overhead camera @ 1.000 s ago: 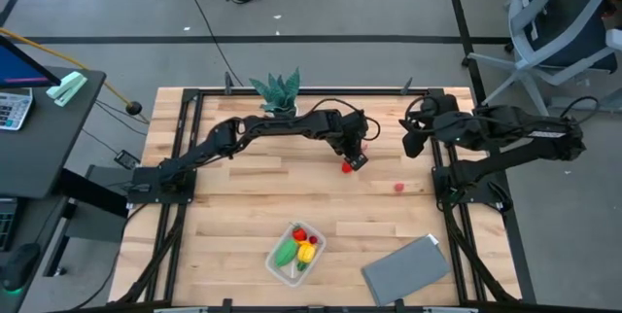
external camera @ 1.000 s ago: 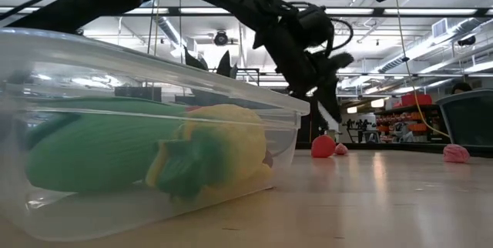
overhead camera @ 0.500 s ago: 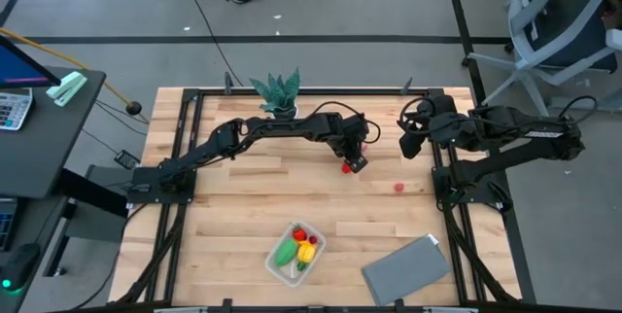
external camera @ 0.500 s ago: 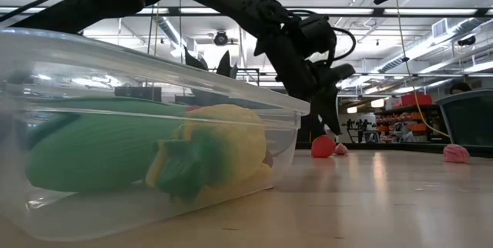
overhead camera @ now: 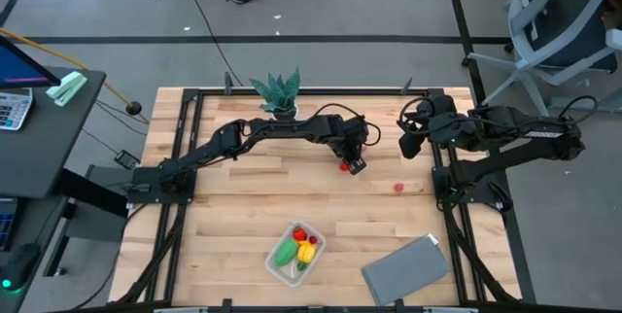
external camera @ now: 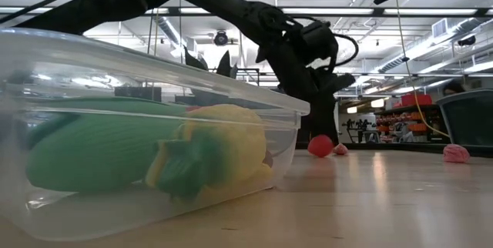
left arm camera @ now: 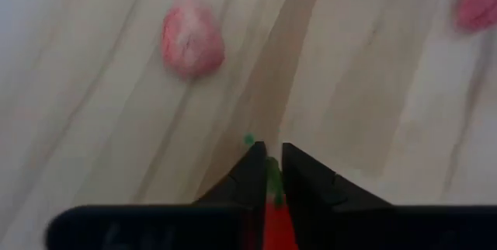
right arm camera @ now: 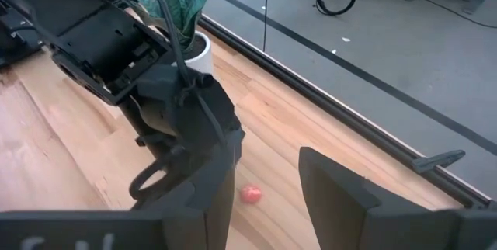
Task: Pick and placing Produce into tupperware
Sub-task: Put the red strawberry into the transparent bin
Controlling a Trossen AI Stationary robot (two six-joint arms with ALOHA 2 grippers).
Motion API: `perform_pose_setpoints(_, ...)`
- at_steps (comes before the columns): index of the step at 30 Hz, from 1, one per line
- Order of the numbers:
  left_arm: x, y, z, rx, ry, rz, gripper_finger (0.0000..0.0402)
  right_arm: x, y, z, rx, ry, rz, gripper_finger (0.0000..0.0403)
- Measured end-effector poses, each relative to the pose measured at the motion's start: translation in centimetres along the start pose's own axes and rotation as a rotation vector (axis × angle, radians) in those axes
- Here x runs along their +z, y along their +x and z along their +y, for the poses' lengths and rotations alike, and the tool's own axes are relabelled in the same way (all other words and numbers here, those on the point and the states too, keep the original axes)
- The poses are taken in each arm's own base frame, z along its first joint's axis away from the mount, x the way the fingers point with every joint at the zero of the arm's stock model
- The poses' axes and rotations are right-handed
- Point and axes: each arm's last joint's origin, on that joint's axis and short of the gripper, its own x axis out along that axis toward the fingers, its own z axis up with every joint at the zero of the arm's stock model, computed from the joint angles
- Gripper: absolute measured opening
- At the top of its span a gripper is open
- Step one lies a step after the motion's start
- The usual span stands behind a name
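Tupperware, near centre of bench, holds green, yellow and red produce. Left claw clamped on a red piece at far centre. Pink pieces remain loose on bench. Right claw waits far right, fingers apart.

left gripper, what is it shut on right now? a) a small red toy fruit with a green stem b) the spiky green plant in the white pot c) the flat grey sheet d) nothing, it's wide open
a: in the left wrist view the left gripper has its two dark fingers closed on a small red toy fruit with a green stem, seen between them above the wooden table.
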Motion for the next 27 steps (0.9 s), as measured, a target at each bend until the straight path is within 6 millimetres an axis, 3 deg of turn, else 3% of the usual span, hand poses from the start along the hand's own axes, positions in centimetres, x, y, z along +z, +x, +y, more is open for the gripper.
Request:
perform_pose_setpoints(4,-0.4,0.1,0.1,0.011,-0.004,0.034,0.0007,0.0,0.0,0.0,0.000,-0.001,0.001,0.0153)
perform_pose_setpoints(15,-0.4,-1.1,-1.7,-0.011,0.025,0.061,0.0017,-0.2,0.0,-0.1,-0.006,-0.025,0.022,0.0153)
perform_pose_setpoints(20,-0.4,-1.5,-1.7,-0.029,0.036,0.097,0.0060,-0.3,0.0,-0.2,-0.011,-0.032,0.029,0.0153)
perform_pose_setpoints(27,-1.1,-1.6,-1.3,-0.009,0.068,0.170,0.0162,-0.3,0.0,-0.2,-0.003,-0.032,0.035,0.0153)
